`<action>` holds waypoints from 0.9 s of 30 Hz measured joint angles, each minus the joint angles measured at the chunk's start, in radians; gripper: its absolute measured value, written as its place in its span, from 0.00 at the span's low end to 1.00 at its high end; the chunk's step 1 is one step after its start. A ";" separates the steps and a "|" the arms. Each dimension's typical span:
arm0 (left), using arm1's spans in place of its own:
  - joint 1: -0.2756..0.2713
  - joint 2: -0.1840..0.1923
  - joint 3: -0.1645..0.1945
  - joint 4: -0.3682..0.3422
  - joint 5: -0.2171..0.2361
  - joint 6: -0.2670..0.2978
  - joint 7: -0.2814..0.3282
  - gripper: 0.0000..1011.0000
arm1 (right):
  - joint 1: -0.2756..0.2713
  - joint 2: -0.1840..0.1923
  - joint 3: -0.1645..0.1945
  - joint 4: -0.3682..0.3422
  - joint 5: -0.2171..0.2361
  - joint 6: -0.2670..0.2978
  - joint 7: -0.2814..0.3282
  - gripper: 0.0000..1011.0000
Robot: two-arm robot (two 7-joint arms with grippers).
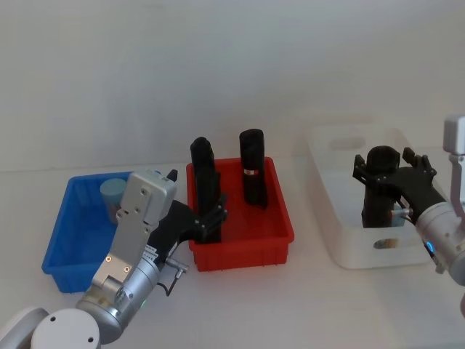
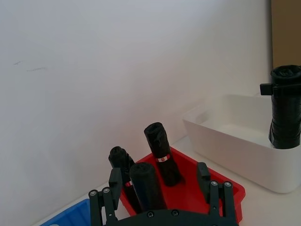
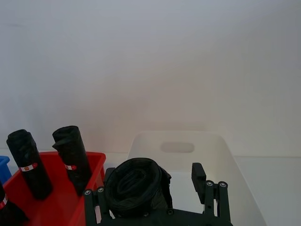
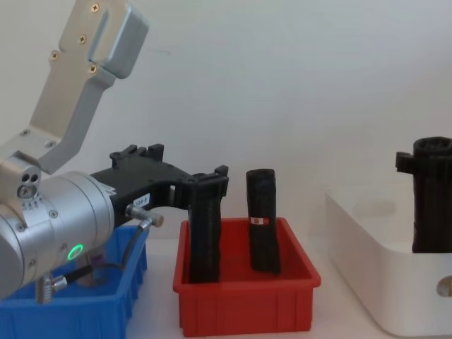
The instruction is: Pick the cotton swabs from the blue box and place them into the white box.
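Note:
One tub of cotton swabs [image 1: 111,195] with a pale blue lid stands in the far part of the blue box [image 1: 67,251], partly hidden by my left arm. My left gripper [image 1: 215,215] is open over the red bin, its fingers [image 2: 115,181] on either side of a black roll [image 2: 146,186] that stands there. The white box [image 1: 341,243] sits at the right. My right gripper [image 1: 389,166] is open above it, straddling the top of another upright black roll [image 1: 379,196] that stands inside the box.
The red bin [image 1: 243,247] sits between the blue box and the white box, close to both. A second black roll [image 1: 253,174] stands at its far side. A plain wall runs behind the table. Bare tabletop lies in front of the bins.

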 joint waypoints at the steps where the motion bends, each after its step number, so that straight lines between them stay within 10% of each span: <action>1: 0.000 0.000 0.000 0.000 0.000 0.000 0.000 0.99 | 0.000 0.000 0.000 0.000 0.000 0.000 0.000 0.99; 27: 0.000 0.000 0.000 0.000 0.000 0.000 0.000 0.99 | 0.016 -0.003 0.006 -0.041 0.033 -0.111 0.071 0.99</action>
